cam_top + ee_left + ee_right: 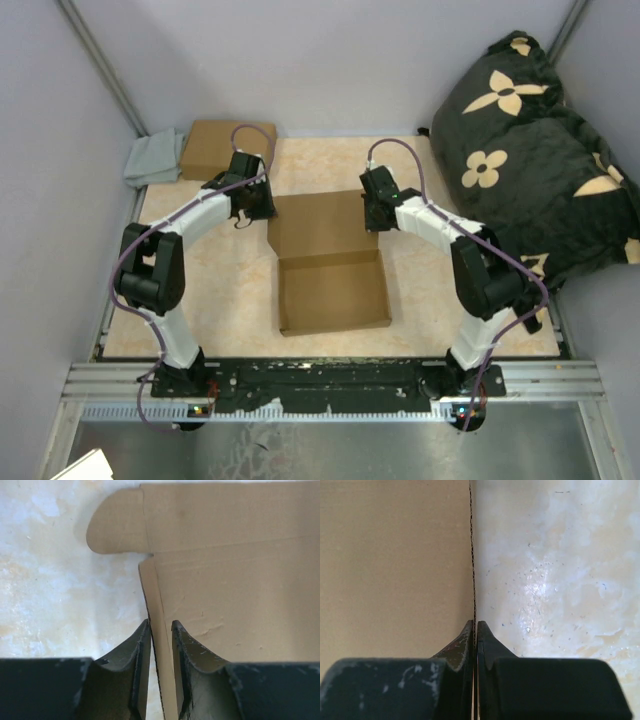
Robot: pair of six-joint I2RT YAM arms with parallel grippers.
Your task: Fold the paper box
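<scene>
- The paper box (330, 265) sits mid-table (230, 290), its tray part nearest the arms and its lid panel (322, 225) beyond
- Left tool (161, 630) loosely straddles the lid's left side flap (159, 595); right tool (475, 627) is pinched tight on the lid's right edge
- Light, thin cardboard, probably stiff only between creases: best held gently at the edges near fold lines, or it may buckle

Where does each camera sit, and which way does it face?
Top external: above and behind, facing down at the table; both arms show.
Left wrist: on that wrist, facing along the left jaws, which straddle the paper box's flap.
Right wrist: on that wrist; the right jaws pinch the box's edge.
Shared: all show box and table.
</scene>
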